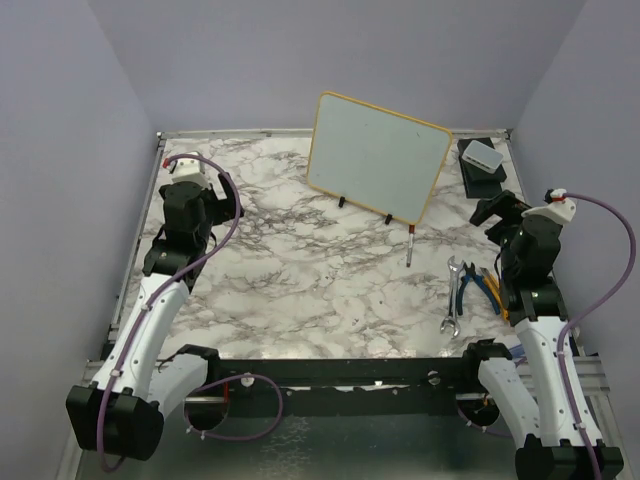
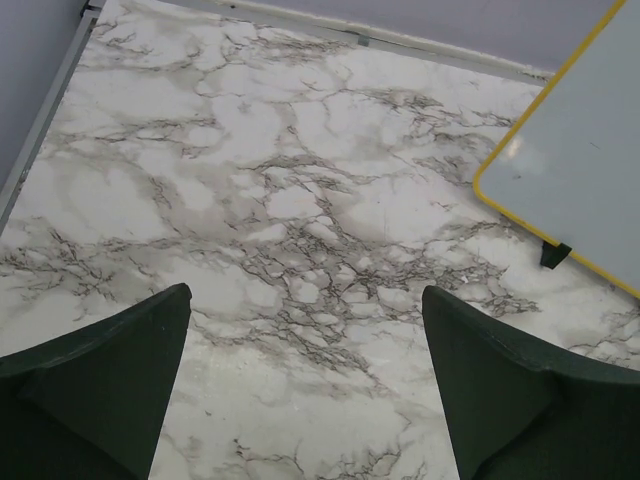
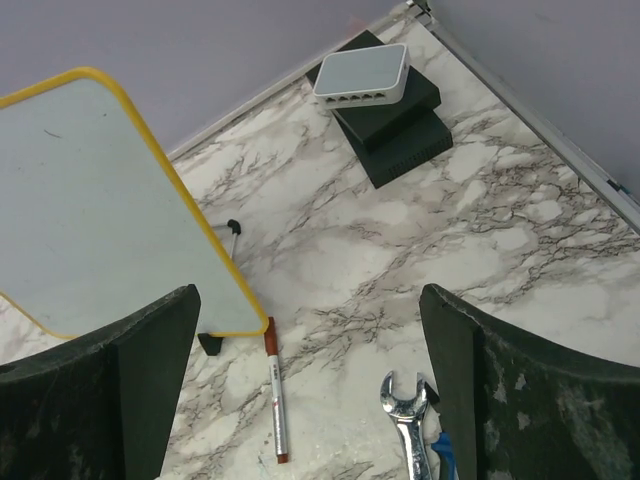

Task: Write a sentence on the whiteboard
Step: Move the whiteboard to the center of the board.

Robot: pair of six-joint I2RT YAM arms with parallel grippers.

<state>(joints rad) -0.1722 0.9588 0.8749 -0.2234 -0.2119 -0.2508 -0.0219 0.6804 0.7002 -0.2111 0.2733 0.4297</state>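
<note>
The whiteboard [image 1: 375, 155] stands tilted on small black feet at the back middle of the marble table; its pale face with a yellow rim looks blank, and no sentence shows on it. It also shows in the left wrist view [image 2: 580, 170] and the right wrist view [image 3: 90, 200]. A marker [image 1: 409, 245] with a red-brown cap lies on the table just in front of the board's right corner, seen in the right wrist view too [image 3: 275, 395]. My left gripper [image 2: 305, 385] is open and empty over bare marble at the left. My right gripper [image 3: 310, 385] is open and empty above the marker and tools.
A small white box [image 1: 481, 153] sits on black blocks at the back right corner [image 3: 362, 72]. Silver wrenches [image 1: 452, 295] and blue- and yellow-handled pliers [image 1: 487, 288] lie at the right, near my right arm. A wrench head [image 3: 405, 405] shows in the right wrist view.
</note>
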